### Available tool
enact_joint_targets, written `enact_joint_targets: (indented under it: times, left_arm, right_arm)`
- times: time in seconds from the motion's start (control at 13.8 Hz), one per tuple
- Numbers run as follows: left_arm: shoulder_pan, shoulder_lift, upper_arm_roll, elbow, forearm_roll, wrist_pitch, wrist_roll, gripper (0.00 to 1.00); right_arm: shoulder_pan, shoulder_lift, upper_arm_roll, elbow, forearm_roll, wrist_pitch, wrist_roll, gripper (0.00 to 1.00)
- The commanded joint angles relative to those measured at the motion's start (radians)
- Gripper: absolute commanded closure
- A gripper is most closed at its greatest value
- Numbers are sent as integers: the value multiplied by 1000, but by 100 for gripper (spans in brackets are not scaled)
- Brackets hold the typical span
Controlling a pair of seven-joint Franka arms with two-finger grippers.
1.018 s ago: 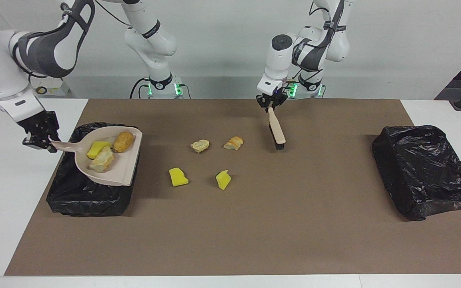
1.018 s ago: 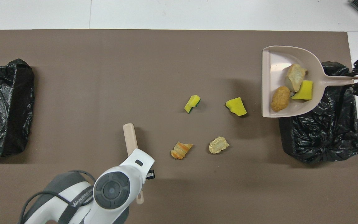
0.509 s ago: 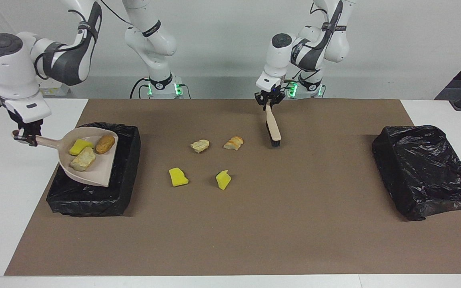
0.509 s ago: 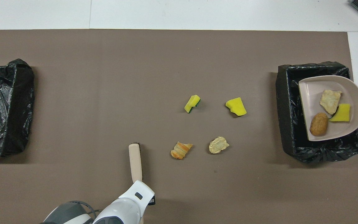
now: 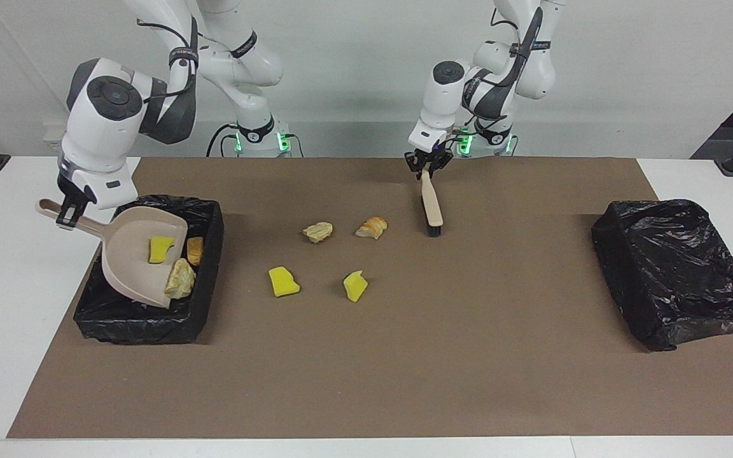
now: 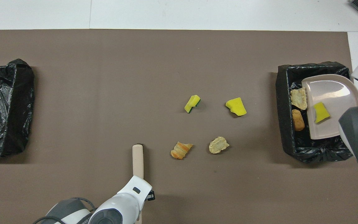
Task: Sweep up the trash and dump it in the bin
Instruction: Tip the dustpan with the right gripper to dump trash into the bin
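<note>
1. The left claw [image 5: 427, 166] is at the top of the brush [image 5: 431, 203] handle. The brush leans with its bristles on the brown mat [image 5: 404, 369], close to the robots. Whether the claw clamps the handle cannot be told.
2. The right claw [image 5: 69, 213] is closed on the dustpan [image 5: 131, 254] handle. The pan is tipped steeply, lip down, over the black-lined bin [image 5: 207, 216] at the right arm's end of the desk.
3. Trash at the bin:
   - A yellow sponge wedge [image 5: 161, 249] is on the pan.
   - A beige lump [image 5: 180, 280] is at the pan's lip.
   - An orange-brown piece [image 5: 195, 250] is inside the bin beside the pan.
4. Trash loose mid-mat:
   - A bread-like piece [image 5: 371, 227] and a pale lump [image 5: 318, 231] lie beside the brush.
   - Two yellow wedges [image 5: 283, 282] [image 5: 355, 285] lie farther out.
5. A second bagged bin [image 5: 678, 273] stands at the left arm's end.
</note>
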Motion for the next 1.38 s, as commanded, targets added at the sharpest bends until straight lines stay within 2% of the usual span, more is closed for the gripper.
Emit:
enact_joint_targets:
  times: [0.0, 0.29, 0.51, 0.65, 0.73, 0.8, 1.02, 1.16, 1.31]
  left_arm:
    - [111, 32, 5, 149, -7, -164, 16, 0]
    - [274, 102, 8, 288, -7, -200, 208, 0]
    - [372, 199, 9, 416, 6, -223, 343, 0]
    - [435, 262, 9, 527, 12, -286, 441, 0]
    - [468, 300, 8, 594, 12, -329, 499, 0]
    - [508, 336, 8, 648, 12, -343, 533, 0]
    - [577, 379, 9, 722, 25, -372, 688, 0]
    - [605, 423, 9, 837, 74, -452, 745, 0]
    - [636, 426, 9, 916, 85, -528, 821, 0]
  right_arm:
    - [43, -20, -2, 6, -125, -74, 23, 100]
    - [91, -22, 8, 19, -278, -130, 59, 100]
    - [108, -24, 11, 19, -306, -152, 72, 100]
    - [126, -22, 11, 23, -318, -157, 78, 100]
    - [129, -13, 12, 57, -318, -193, 110, 100]
    - [152, -4, 15, 87, -299, -233, 125, 100]
    - [154, -37, 14, 110, -187, -255, 145, 100]
    - [149, -66, 15, 113, -124, -263, 171, 100]
    - [151, -63, 15, 127, -52, -263, 252, 100]
